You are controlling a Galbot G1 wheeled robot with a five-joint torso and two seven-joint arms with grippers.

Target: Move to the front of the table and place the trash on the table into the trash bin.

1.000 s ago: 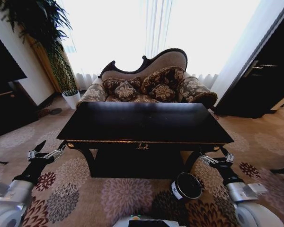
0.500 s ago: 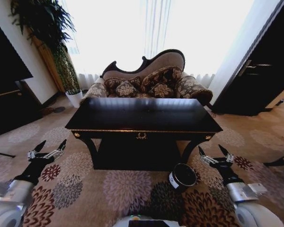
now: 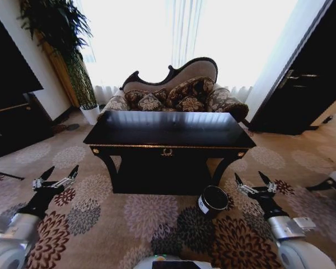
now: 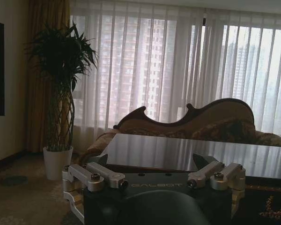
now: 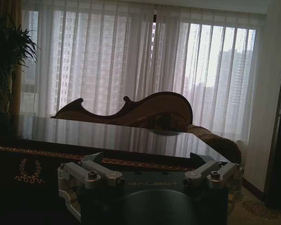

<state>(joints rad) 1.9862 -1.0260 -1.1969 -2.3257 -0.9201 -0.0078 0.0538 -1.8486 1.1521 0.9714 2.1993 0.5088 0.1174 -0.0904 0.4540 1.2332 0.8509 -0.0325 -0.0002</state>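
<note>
We stand in front of the table (image 3: 169, 130), a little back from it, with both arms held low and forward over the carpet (image 3: 140, 216). Our left gripper (image 3: 60, 176) has its fingers spread apart and holds nothing; our right gripper (image 3: 250, 180) is the same, fingers apart and empty. The table lies ahead of both grippers and between them, well apart from the fingertips. The trash bin (image 3: 213, 200) stands on the carpet near our right gripper, on its inner side and slightly ahead, just before the table's right front leg.

On the glossy black top we cannot make out any trash from here; the surface reflects the bright curtains (image 3: 173, 39) strongly, so small pieces may be hidden in the glare. We judge that paper wads would be very light and soft, and would give way under the fingers, so a gentle pinch across the middle should be enough. A crushed can would be stiffer and perhaps slippery on the polished top; we would take it across its narrow side. Light pieces may slide away when touched.

For writing: in both wrist views the word "GALBOT" is printed on the gripper body between the fingers. The bin has a white label (image 3: 202, 204) on its side, but we cannot read it.
</note>
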